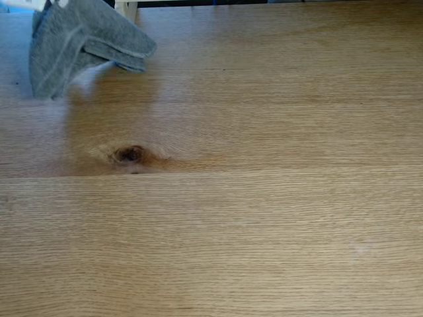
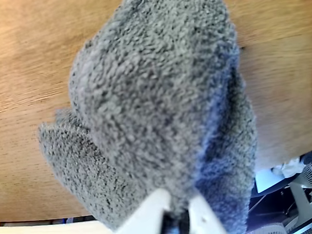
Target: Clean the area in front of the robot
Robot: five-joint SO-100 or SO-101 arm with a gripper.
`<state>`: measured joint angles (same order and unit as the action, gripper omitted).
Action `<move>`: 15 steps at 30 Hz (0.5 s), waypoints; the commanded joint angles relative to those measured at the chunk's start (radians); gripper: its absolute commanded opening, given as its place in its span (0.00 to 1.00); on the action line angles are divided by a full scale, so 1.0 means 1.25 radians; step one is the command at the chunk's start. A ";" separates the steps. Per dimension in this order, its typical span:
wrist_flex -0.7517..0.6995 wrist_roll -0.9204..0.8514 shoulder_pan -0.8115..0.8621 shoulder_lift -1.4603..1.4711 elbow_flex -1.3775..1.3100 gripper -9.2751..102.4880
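Note:
The area in front of the robot is a broad light-brown oak tabletop (image 1: 264,224) with one small dark knot (image 1: 130,154). A grey terry cloth (image 1: 79,46) hangs bunched at the far left of the fixed view, its lower folds just above the wood and casting a shadow. In the wrist view the cloth (image 2: 156,112) is close up, and my gripper (image 2: 178,207) is shut on its lower edge, with white fingertips (image 2: 151,209) pinching the fabric. The tabletop (image 2: 34,58) lies behind it.
A pale wooden post (image 1: 127,8) stands at the table's far edge, right of the cloth. Past the table edge in the wrist view, cables and white clutter (image 2: 287,170) show at the lower right.

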<state>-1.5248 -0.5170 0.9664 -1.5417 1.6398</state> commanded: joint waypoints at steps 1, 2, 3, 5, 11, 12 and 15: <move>0.047 0.044 -0.006 0.034 -0.021 0.22; 0.069 0.070 -0.020 0.047 -0.021 0.23; 0.091 0.092 -0.037 0.055 -0.020 0.24; 0.134 0.147 -0.085 0.059 -0.020 0.31; 0.161 0.320 -0.360 -0.026 -0.020 0.28; 0.160 0.355 -0.420 -0.044 -0.020 0.26; 0.155 0.452 -0.589 -0.102 -0.020 0.23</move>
<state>-1.3361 -0.0736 0.4663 -1.5140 1.6398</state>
